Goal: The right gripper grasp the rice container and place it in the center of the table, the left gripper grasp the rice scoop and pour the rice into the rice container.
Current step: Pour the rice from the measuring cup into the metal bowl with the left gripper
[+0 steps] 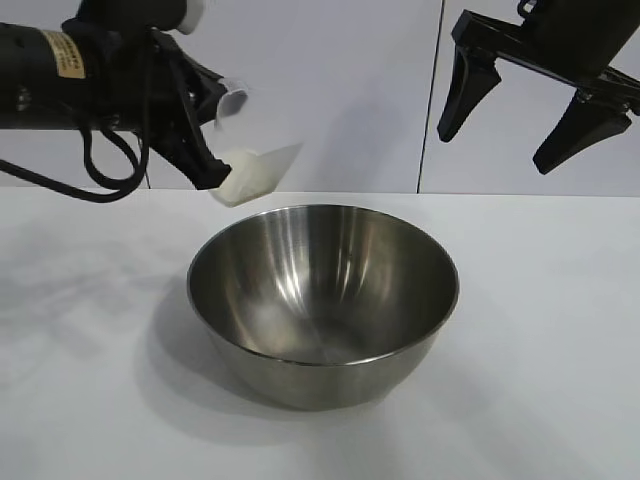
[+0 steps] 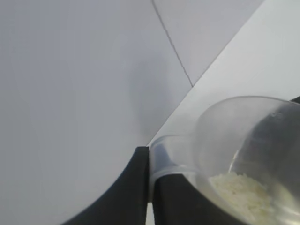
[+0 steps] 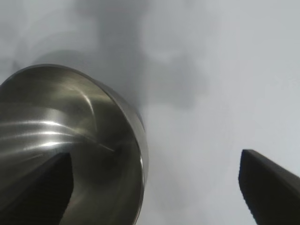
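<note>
Nearest the onlooker, the rice container (image 1: 323,300) stands upright on the tabletop (image 1: 80,330) about midway between its left and right edges, its interior bare of grains. Above and just beyond the container's far-left rim, the left end effector (image 1: 205,130) is clamped tight on the small side handle of the rice scoop (image 1: 255,172), which hangs clear of the steel, tilted with its mouth toward the bowl. The left wrist view shows the rice (image 2: 243,192) heaped low in the scoop's wall, none yet spilling.

To pour well, the scoop's lip should probably be carried further over the bowl's opening before the tilt deepens, since at present it appears to sit near the rim rather than over the middle; a slow roll of the wrist would likely keep grains from bouncing off the polished wall or falling outside.

The right end effector (image 1: 520,115) hangs high toward the far-right corner, fingers spread wide and holding nothing, well apart from the container. Nothing else stands on the tabletop, and no obstacle lies between scoop and bowl.
</note>
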